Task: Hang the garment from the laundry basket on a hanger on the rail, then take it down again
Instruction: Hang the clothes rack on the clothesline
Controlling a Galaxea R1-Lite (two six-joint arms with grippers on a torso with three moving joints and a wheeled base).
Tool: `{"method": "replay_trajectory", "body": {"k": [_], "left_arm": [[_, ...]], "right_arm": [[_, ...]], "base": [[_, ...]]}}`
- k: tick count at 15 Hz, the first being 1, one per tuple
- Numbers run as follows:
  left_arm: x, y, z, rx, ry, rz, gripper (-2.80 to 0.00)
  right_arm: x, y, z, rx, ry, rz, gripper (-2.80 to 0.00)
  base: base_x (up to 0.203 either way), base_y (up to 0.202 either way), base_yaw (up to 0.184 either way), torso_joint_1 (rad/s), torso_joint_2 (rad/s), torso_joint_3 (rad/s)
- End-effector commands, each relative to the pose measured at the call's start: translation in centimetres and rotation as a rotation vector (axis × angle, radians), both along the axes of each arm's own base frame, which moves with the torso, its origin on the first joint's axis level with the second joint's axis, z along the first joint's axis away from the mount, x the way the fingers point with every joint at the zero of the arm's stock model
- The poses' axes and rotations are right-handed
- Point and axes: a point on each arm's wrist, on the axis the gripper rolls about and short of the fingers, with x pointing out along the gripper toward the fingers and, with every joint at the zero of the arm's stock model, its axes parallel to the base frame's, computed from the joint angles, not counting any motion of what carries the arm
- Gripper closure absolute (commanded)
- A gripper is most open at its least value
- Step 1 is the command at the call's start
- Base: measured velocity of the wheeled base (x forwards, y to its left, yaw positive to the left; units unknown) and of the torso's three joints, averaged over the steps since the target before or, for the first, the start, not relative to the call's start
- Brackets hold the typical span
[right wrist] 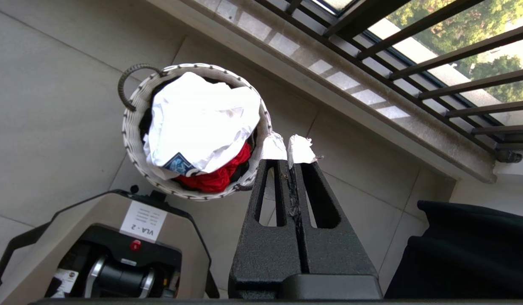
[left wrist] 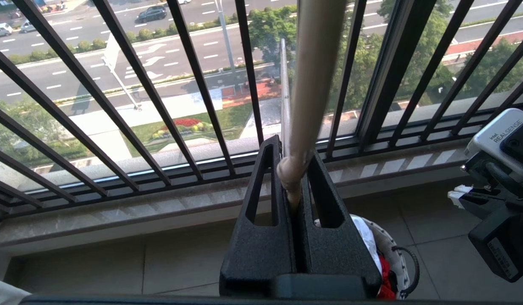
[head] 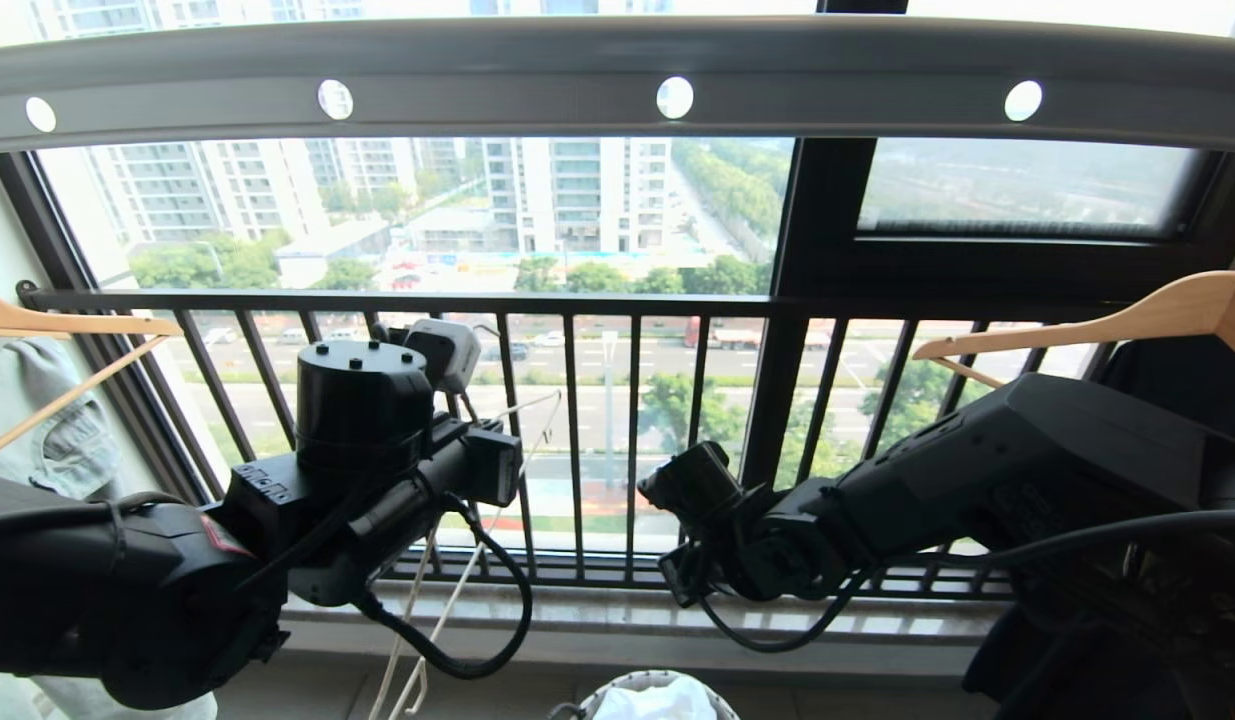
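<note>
Only beside right tool [right wrist: 289, 152]: garment [right wrist: 197, 123], basketed.

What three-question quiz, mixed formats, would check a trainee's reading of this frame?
1. True or false: the garment is already on the rail.
2. The left gripper is shut on: A) the hanger B) a wooden hanger C) nothing.
3. Fill in: the right gripper holds ____.

Key: 1 false, it lies in the laundry basket; 2 A; 3 nothing, its fingers are shut and empty.
</note>
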Motion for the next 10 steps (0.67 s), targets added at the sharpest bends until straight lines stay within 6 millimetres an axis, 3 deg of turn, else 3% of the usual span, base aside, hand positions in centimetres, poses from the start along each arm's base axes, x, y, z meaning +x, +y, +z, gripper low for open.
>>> {"method": "replay_trajectory", "body": {"k": [1, 3, 6, 10], "left_arm": [[-2.2, 1.5, 1.3, -0.041, -0.032, 0.007, 0.00], [-3.9, 3.0, 2.0, -0.066, -0.043, 0.022, 0.00], [-6.2, 4.8, 3.6, -0.104, -0.003, -0.031, 0.00], [-8.6, 8.0, 7.9, -0.211, 0.075, -0.192, 0.00]], "right_arm": [[-0.2, -0.1, 1.6, 0.009, -0.036, 0.000, 0.00], [-0.2, -0.4, 2.9, 0.029, -0.063, -0.005, 0.00], [-0.2, -0.4, 2.9, 0.028, -0.061, -0.006, 0.00], [-0.2, -0.3, 2.3, 0.020, -0.050, -0.005, 0.00]], "base": [[0.000, 0.000, 0.000, 0.000, 0.00, 0.000], [0.000, 0.000, 0.000, 0.000, 0.00, 0.000], [0.000, 0.000, 0.000, 0.000, 0.00, 0.000], [0.000, 0.000, 0.000, 0.000, 0.00, 0.000]]}}
